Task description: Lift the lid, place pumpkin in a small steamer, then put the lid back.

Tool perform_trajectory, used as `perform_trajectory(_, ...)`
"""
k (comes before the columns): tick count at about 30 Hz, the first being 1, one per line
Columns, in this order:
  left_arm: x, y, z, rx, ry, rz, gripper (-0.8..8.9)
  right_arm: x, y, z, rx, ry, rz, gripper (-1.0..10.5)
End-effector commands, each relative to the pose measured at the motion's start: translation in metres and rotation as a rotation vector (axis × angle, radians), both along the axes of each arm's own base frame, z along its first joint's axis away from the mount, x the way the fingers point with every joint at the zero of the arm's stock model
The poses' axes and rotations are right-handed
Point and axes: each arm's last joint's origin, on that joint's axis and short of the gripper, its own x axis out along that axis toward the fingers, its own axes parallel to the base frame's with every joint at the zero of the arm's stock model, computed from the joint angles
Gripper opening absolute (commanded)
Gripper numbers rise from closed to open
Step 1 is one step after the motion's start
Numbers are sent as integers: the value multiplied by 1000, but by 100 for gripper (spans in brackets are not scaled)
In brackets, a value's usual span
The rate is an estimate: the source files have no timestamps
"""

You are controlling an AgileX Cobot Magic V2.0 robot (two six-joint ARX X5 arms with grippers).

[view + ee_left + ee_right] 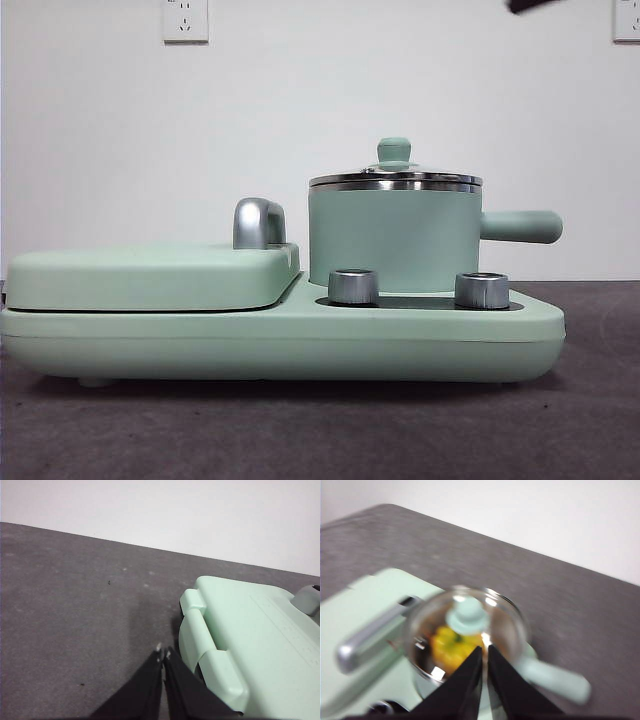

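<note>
The small steamer (394,238), a mint-green pot with a side handle, stands on the cooker base with the lid (394,178) resting on its rim. Through the glass of the lid (466,617) in the blurred right wrist view the yellow-orange pumpkin (451,650) shows inside the small steamer (540,672). My right gripper (484,650) hangs above the pot, shut and holding nothing; only a black tip of an arm (540,5) shows at the top of the front view. My left gripper (163,653) is shut and empty, over the dark table beside the griddle cover's hinge.
The wide mint-green griddle cover (150,275) with its chrome handle (258,222) lies left of the pot. Two silver knobs (353,286) (481,290) sit on the base front. A white wall stands behind; dark grey table surface (75,610) surrounds the cooker.
</note>
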Motion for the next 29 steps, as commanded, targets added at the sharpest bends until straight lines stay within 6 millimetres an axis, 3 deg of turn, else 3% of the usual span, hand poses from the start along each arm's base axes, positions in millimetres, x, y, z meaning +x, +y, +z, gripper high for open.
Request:
perform_trajectory(1, 1, 0, -6, -7, 9, 8, 7, -6, -12, -9, -8, -13, -49, 15)
perform_trajectory(9, 1, 0, -5, -7, 9, 8, 7, -36, -48, -66, 12, -72, -215, 15)
perform_trajectory(18, 1, 0, -5, -7, 9, 8, 7, -57, -66, -126, 5, -117, -323, 16)
perform_trajectory(29, 1, 0, -5, -7, 9, 8, 7, -67, -75, -155, 17, -208, -402, 15)
